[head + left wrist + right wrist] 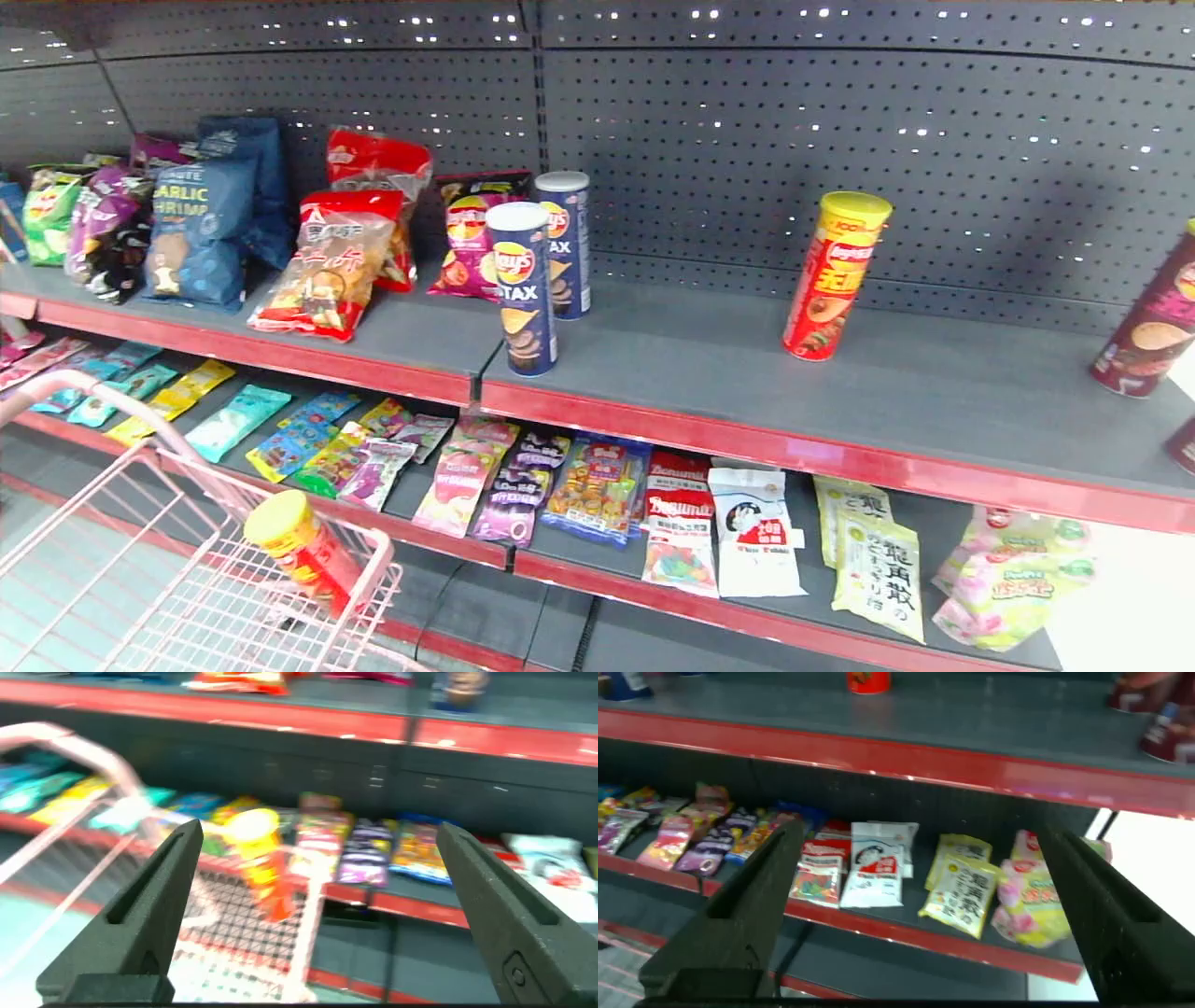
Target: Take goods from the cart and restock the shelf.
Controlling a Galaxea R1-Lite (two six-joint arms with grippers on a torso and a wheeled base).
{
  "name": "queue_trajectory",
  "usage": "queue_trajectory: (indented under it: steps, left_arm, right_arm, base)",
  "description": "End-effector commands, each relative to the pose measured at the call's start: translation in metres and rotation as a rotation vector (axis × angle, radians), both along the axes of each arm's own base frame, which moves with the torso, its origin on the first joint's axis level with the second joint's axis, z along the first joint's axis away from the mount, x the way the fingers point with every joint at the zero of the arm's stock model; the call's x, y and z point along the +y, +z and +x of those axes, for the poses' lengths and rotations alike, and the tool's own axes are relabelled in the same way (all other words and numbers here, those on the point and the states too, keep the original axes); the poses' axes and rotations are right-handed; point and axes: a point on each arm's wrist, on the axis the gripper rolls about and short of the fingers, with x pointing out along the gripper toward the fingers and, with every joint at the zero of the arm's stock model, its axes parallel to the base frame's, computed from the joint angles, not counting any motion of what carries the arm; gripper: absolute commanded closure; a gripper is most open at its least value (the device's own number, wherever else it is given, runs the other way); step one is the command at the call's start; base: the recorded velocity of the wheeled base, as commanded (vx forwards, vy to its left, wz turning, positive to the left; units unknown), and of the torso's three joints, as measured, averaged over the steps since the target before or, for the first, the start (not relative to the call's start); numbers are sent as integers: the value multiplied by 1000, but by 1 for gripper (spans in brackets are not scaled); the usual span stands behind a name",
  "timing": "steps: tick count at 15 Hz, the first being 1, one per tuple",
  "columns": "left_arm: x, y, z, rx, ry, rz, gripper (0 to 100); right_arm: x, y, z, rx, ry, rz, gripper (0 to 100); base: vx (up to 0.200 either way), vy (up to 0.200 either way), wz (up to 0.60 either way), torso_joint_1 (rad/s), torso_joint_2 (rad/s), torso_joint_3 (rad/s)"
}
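**Chip can in the cart, both hands free**

The yellow-lidded red chip can leans tilted in the front corner of the pink cart, below the shelf. The left hand is spread wide and holds nothing, with the can ahead of it. The right hand is likewise released, facing the lower shelf's packets. The can is probably light, a stiff tube with a glossy, slippery wrap whose thin wall might dent. It is best taken across mid-body, below the lid, with a moderate squeeze. A matching can stands upright on the upper shelf.
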Motion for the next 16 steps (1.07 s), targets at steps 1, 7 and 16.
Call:
queue_trajectory:
  steps: [1,7,16]
  left_arm:
    - [0,0,0,2,0,0,0]
    - [0,0,0,0,0,0,0]
    - [0,0,0,0,2,-1,0]
  right_arm:
    - [0,0,0,1,0,0,0]
    - [0,0,0,1,-3,6,0]
    - [0,0,0,1,-2,7,0]
  base:
    - [0,0,600,-2,2,7]
    - [0,0,200,2,-1,2]
    - [0,0,0,-124,303,170]
